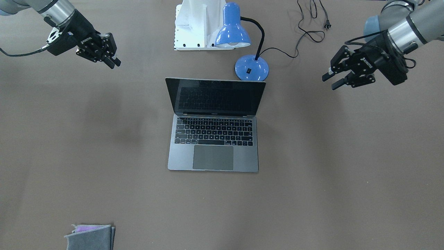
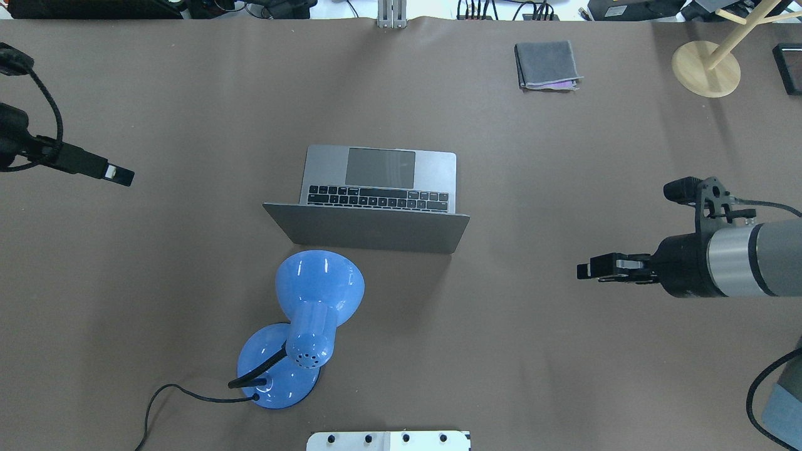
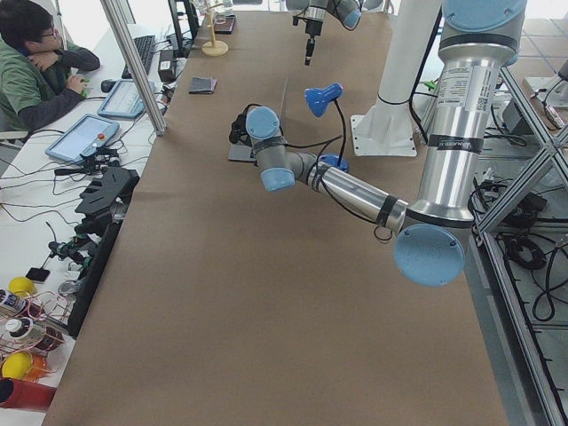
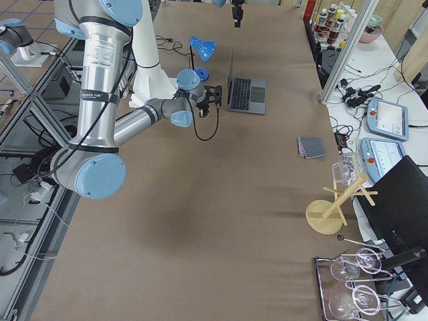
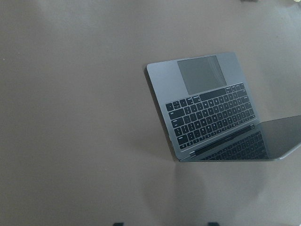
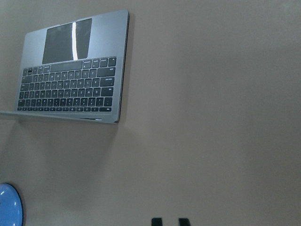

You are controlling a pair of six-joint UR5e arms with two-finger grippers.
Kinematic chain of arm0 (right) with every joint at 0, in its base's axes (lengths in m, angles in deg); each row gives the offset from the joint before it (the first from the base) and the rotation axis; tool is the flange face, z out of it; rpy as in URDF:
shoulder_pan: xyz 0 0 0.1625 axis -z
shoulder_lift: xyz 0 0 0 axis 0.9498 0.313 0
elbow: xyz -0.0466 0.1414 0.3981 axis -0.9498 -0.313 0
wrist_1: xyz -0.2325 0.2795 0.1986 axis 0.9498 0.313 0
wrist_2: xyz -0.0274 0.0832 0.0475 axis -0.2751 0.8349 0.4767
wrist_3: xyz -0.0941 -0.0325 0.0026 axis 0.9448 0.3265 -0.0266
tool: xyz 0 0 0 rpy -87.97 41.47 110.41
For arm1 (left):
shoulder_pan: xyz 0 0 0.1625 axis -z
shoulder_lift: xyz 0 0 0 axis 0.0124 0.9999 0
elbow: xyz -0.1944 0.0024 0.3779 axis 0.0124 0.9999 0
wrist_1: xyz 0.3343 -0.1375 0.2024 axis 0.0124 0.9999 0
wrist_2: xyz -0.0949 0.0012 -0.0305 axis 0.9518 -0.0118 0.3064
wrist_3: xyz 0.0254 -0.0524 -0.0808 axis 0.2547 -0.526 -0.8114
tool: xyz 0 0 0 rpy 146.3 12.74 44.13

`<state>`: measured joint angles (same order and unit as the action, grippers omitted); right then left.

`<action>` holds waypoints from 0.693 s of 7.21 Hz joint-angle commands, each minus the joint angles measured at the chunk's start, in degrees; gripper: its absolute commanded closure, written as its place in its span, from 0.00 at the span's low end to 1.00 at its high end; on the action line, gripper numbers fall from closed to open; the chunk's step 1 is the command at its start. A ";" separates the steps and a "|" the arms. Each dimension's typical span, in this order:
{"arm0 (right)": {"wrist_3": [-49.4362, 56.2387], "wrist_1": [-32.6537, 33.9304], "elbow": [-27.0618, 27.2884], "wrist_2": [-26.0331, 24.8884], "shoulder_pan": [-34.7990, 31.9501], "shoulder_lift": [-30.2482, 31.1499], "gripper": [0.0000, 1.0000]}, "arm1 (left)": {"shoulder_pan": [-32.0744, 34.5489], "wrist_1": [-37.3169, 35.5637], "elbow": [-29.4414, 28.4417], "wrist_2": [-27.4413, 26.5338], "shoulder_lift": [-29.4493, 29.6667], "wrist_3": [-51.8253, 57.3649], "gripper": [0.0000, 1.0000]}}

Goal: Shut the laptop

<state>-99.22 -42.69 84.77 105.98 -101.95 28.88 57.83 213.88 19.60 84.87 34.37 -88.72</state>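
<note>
The laptop [image 1: 213, 139] is open in the middle of the brown table, its black screen upright and its lid's back [image 2: 369, 232] toward the robot. My left gripper [image 1: 330, 81] is open and empty, hovering well off to the laptop's side; its wrist view shows the keyboard [image 5: 207, 110]. My right gripper [image 1: 114, 63] is partly open and empty, hovering far off on the other side [image 2: 586, 271]; its wrist view shows the laptop [image 6: 70, 80] at top left.
A blue desk lamp [image 1: 239, 38] stands just behind the laptop's lid, its black cord [image 1: 308, 31] trailing over the table. The white robot base [image 1: 197, 27] is behind it. A folded grey cloth [image 2: 546, 64] and a wooden stand [image 2: 705, 66] sit at the far side.
</note>
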 commanded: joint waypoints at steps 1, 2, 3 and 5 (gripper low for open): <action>-3.33 2.42 2.70 -8.36 6.79 -0.97 1.00 | -6.57 0.36 1.12 -4.90 2.15 -9.23 1.00; -4.30 8.18 5.16 -8.39 7.16 -4.03 1.00 | -9.56 0.36 1.04 -7.00 2.25 -10.15 1.00; -8.92 16.68 5.27 -8.74 7.95 -10.76 1.00 | -13.51 0.36 0.95 -11.29 2.69 -10.85 1.00; -11.15 27.11 5.18 -11.63 9.44 -19.84 1.00 | -18.62 0.36 0.69 -15.01 5.84 -15.76 1.00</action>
<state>-108.44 -21.43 89.90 96.06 -93.57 14.08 42.28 214.23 20.34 72.18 38.63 -101.85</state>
